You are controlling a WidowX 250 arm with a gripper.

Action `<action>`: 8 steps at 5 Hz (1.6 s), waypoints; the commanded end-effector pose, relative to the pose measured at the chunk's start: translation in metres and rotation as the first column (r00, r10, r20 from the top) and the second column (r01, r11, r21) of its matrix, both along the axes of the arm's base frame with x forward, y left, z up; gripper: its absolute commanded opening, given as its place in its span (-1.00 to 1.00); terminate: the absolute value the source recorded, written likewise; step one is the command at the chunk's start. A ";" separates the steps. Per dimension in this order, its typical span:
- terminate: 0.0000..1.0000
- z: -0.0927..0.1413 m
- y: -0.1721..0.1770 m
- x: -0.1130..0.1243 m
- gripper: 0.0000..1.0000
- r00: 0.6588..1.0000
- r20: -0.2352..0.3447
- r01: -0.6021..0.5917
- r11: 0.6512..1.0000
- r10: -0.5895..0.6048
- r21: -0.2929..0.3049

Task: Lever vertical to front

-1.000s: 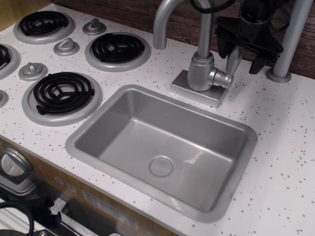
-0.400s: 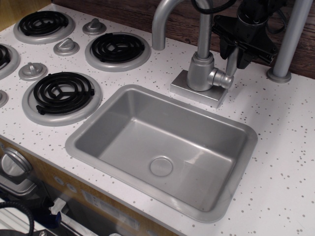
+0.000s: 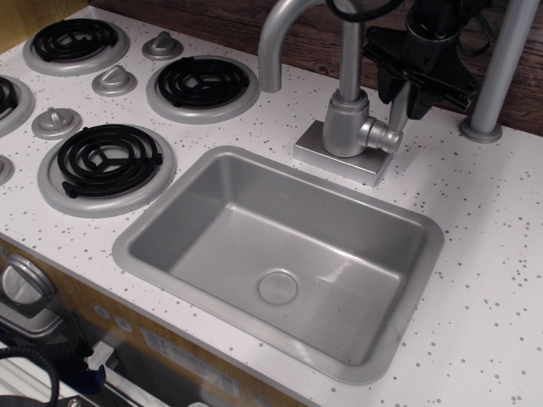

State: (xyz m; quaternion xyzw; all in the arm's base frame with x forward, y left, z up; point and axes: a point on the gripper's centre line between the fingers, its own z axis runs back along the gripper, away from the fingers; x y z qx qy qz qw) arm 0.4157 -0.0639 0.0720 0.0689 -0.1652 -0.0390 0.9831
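The lever [image 3: 396,117] is a slim silver-grey rod that stands nearly upright from its round hub [image 3: 386,136] on the right side of the faucet body [image 3: 346,123]. My black gripper [image 3: 402,93] comes down from the top right. Its two fingers [image 3: 386,82] press against the upper part of the rod from left and right, so it is shut on the lever. The rod's top end is hidden behind the gripper.
The tall curved spout [image 3: 280,30] arches left above the faucet base plate [image 3: 339,157]. The grey sink [image 3: 153,225] lies in front. A thick grey pole [image 3: 501,68] stands right of the gripper. Black burners [image 3: 202,82] and silver knobs [image 3: 114,80] are at the left.
The gripper's fingers, spread wide on either side of the lever a second ago, have closed onto the rod. The spout has swung slightly left.
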 end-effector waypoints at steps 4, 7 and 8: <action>-1.00 -0.002 -0.005 -0.046 -1.00 0.968 -0.181 -0.207 0.963 0.176 -0.171; -1.00 -0.009 0.000 -0.043 -1.00 0.968 -0.182 -0.206 0.961 0.173 -0.186; -1.00 -0.007 0.001 -0.046 -1.00 0.964 -0.183 -0.224 0.958 0.191 -0.178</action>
